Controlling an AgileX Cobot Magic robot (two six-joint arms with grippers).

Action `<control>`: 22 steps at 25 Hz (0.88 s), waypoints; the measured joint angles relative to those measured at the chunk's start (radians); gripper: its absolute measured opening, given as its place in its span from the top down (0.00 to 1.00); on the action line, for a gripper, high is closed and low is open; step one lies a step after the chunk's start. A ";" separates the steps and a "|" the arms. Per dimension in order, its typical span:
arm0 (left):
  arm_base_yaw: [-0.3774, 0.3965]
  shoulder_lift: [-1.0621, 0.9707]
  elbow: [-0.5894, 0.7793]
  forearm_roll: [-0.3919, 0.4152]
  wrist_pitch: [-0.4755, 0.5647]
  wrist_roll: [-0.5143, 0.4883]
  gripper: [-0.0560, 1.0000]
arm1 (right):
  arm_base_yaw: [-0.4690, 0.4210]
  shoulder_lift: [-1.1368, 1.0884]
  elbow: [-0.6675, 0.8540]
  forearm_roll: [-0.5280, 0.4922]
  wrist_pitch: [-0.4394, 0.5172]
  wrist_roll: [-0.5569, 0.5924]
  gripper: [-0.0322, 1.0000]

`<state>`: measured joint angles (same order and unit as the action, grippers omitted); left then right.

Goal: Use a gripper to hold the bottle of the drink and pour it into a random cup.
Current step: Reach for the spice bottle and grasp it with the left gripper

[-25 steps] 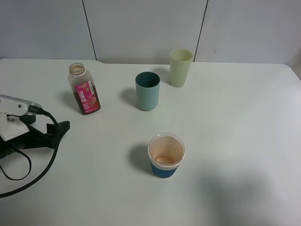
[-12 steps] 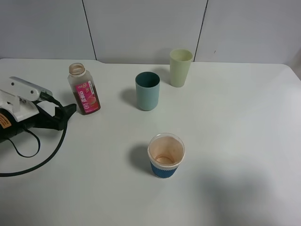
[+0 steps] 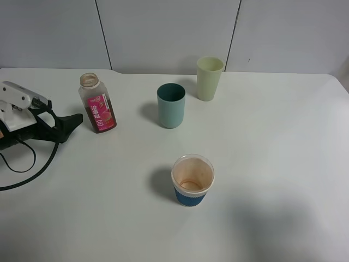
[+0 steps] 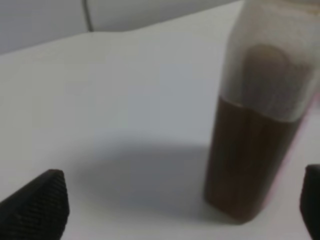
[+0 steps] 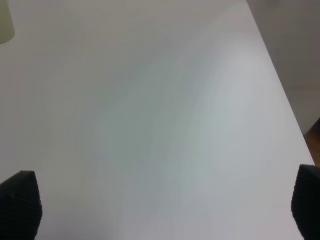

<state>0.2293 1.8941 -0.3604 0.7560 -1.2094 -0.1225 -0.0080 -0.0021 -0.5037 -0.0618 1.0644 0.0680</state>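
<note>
The left gripper [image 4: 173, 202], jaws spread wide, hovers just beside the bottle [image 3: 98, 109] near the far left corner of the desk [image 3: 272, 164]; capless, thin-walled and probably slippery, it likely needs a gentle mid-body grip.

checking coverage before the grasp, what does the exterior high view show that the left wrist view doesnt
Only the exterior high view shows the teal cup, the pale yellow-green cup and the paper cup with its blue sleeve. Only the left wrist view shows the top line of the brown drink clearly. Both show the bottle upright on the white table, ahead of the open left pincer, not yet held.
</note>
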 joint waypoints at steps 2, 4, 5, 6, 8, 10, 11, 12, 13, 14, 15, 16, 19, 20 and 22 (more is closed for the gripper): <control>0.000 0.028 -0.018 0.046 0.000 -0.025 0.12 | 0.000 0.000 0.000 0.000 0.000 0.000 0.00; 0.000 0.042 -0.029 0.084 0.001 -0.041 0.12 | 0.000 0.000 0.000 0.000 0.000 0.000 0.00; 0.000 0.045 -0.035 0.096 0.000 -0.053 0.12 | 0.000 0.000 0.000 0.000 0.000 0.000 0.00; 0.000 0.046 -0.043 0.108 0.000 -0.064 0.12 | 0.000 0.000 0.000 0.000 0.000 0.000 0.00; 0.000 0.046 -0.062 0.136 0.000 -0.095 0.12 | 0.000 0.000 0.000 0.000 0.000 0.000 0.00; 0.000 0.046 -0.086 0.160 0.000 -0.120 0.12 | 0.000 0.000 0.000 0.000 0.000 0.000 0.00; 0.000 0.046 -0.094 0.168 0.000 -0.129 0.12 | 0.000 0.000 0.000 0.000 0.000 0.000 0.00; 0.000 0.046 -0.103 0.171 0.000 -0.134 0.12 | 0.000 0.000 0.000 0.000 0.000 0.000 0.00; 0.000 0.046 -0.111 0.173 0.000 -0.139 0.12 | 0.000 0.000 0.000 0.000 0.000 0.000 0.00; 0.000 0.046 -0.116 0.173 0.000 -0.142 0.12 | 0.000 0.000 0.000 0.000 0.000 0.000 0.00; 0.000 0.046 -0.120 0.175 0.000 -0.147 0.12 | 0.000 0.000 0.000 0.000 0.000 0.000 0.00; 0.000 0.047 -0.124 0.175 0.000 -0.146 0.12 | 0.000 0.000 0.000 0.000 0.000 0.000 0.00; -0.006 0.065 -0.137 0.176 0.000 -0.147 0.15 | 0.000 0.000 0.000 0.000 0.000 0.000 0.00; -0.012 0.075 -0.139 0.176 0.000 -0.147 0.15 | 0.000 0.000 0.000 0.000 0.000 0.000 0.00; -0.028 0.092 -0.148 0.180 0.000 -0.148 0.15 | 0.000 0.000 0.000 0.000 0.000 0.000 0.00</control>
<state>0.2012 1.9861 -0.5086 0.9358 -1.2092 -0.2706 -0.0080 -0.0021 -0.5037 -0.0618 1.0644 0.0680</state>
